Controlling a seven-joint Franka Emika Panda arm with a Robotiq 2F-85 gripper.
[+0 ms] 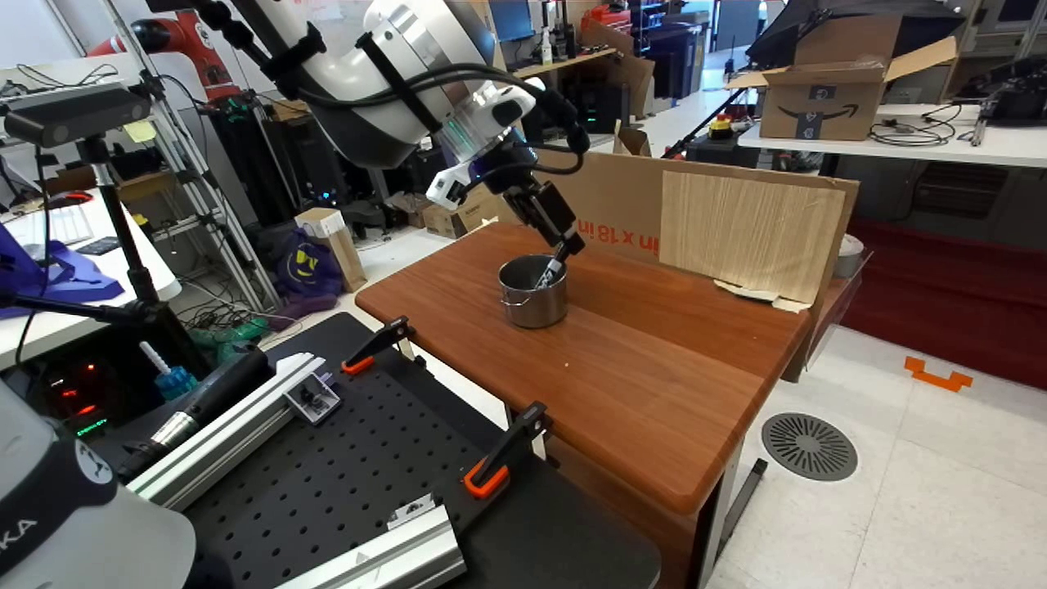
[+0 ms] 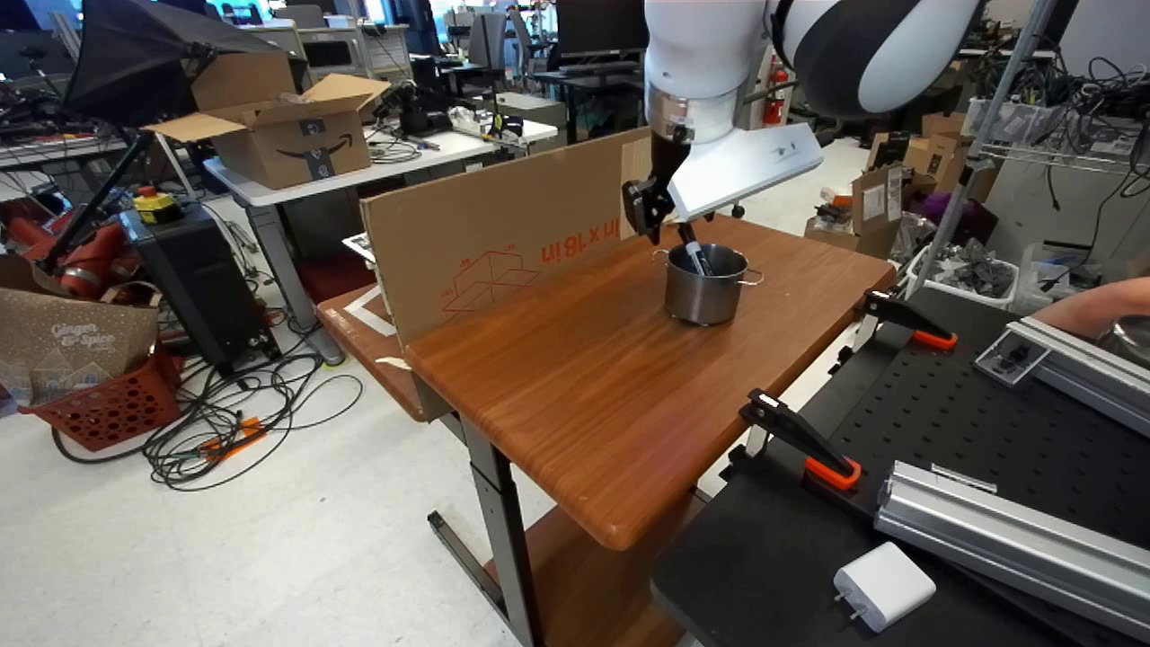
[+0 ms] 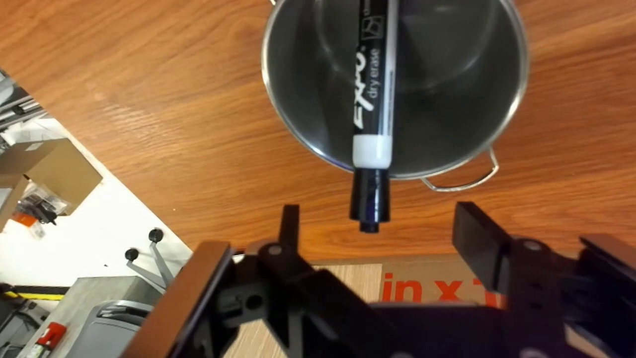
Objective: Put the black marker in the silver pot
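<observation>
The black marker (image 3: 375,99) has a white band and a black cap. In the wrist view it slants across the silver pot (image 3: 462,109), its cap end beyond the rim and its far end cut off by the frame. In both exterior views the marker (image 1: 549,275) (image 2: 696,256) leans inside the pot (image 1: 536,309) (image 2: 703,296), cap end up above the rim. The pot stands upright on the wooden table. My gripper (image 3: 377,211) is open, its fingers apart on either side of the cap with gaps showing. In both exterior views it (image 1: 570,244) (image 2: 667,226) is just above the pot.
A cardboard sheet (image 2: 512,234) stands upright along the table's far edge, behind the pot. The brown table (image 1: 654,384) meets a black perforated board (image 1: 343,458) with clamps (image 1: 499,458) on its edge. The pot's wire handle (image 3: 467,186) sticks out near my right finger.
</observation>
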